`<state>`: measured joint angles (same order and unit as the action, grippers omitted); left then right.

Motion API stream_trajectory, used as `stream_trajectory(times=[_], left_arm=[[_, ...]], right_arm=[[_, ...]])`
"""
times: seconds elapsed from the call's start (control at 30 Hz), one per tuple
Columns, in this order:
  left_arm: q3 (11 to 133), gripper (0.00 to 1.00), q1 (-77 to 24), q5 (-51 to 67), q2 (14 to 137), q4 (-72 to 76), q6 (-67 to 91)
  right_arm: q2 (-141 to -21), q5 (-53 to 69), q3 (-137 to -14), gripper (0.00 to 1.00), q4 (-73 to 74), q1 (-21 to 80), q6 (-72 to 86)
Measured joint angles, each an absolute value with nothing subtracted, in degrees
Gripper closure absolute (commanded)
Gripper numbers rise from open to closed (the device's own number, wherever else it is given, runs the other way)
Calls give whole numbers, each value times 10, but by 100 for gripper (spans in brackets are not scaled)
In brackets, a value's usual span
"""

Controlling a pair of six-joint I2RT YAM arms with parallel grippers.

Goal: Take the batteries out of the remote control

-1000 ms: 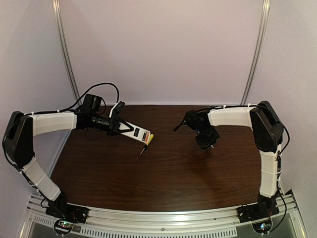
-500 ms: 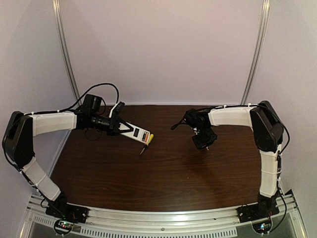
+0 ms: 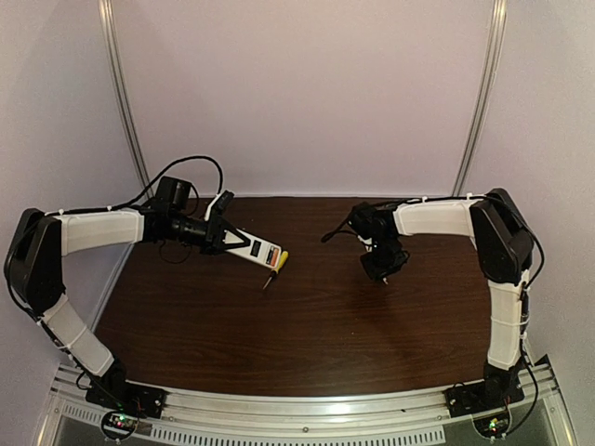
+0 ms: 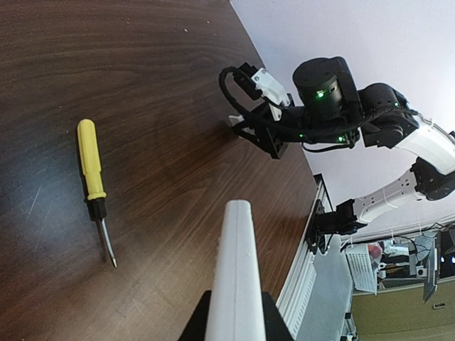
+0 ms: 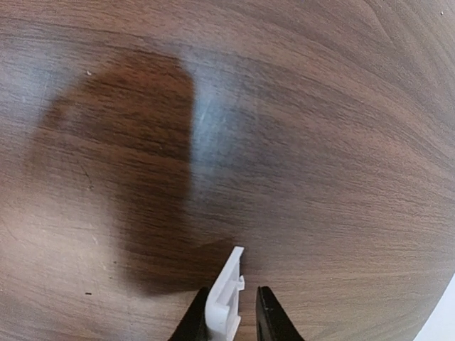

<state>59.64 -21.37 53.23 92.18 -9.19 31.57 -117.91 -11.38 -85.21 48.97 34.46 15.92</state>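
My left gripper [image 3: 218,236] is shut on one end of the white remote control [image 3: 253,248], holding it just above the table at the back left. In the left wrist view the remote control [image 4: 234,284] shows edge-on between the jaws of the left gripper [image 4: 234,328]. An orange patch [image 3: 271,254] shows on the remote's far end. My right gripper [image 3: 382,272] is low over the table. A small white cover [image 5: 226,295] stands on edge in the right gripper [image 5: 232,293], leaning on the left finger with a gap to the right finger.
A yellow-handled screwdriver [image 4: 91,160] lies on the dark wood table [image 3: 307,334] just past the remote's tip, seen from above as the screwdriver [image 3: 277,265]. Metal posts rise at the back corners, and a rail runs along the near edge.
My right gripper has come down and slightly left to the table, and its jaws have parted a little from the white cover. The left arm and remote have not moved.
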Motion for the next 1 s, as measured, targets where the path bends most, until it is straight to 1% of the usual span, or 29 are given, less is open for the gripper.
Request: stream_trajectory(times=[0.17, 0.33, 0.43, 0.67, 0.7, 0.73, 0.77, 0.8, 0.83, 1.0], left_arm=[[596, 100, -214, 529, 922, -93, 316], [596, 100, -214, 527, 922, -99, 316], [596, 100, -214, 527, 922, -105, 316], [597, 100, -214, 522, 922, -114, 315], [597, 100, -214, 521, 922, -116, 315], [597, 100, -214, 520, 922, -117, 315], [597, 100, -214, 519, 922, -117, 315], [597, 100, -214, 517, 922, -117, 315], [597, 100, -214, 515, 922, -117, 315], [597, 100, -217, 509, 922, -119, 315]], right_arm=[[-1175, -102, -847, 68, 487, 341, 158], [-1158, -85, -837, 57, 480, 339, 157], [-1144, -74, -834, 53, 477, 338, 158], [-1107, -34, -823, 33, 458, 333, 158], [-1100, -29, -821, 30, 455, 333, 158], [-1089, -20, -819, 23, 451, 332, 159], [-1088, -19, -818, 14, 450, 331, 158], [-1081, -15, -818, 4, 448, 330, 156], [-1075, -12, -818, 1, 446, 329, 159], [-1043, -8, -804, 0, 434, 327, 161]])
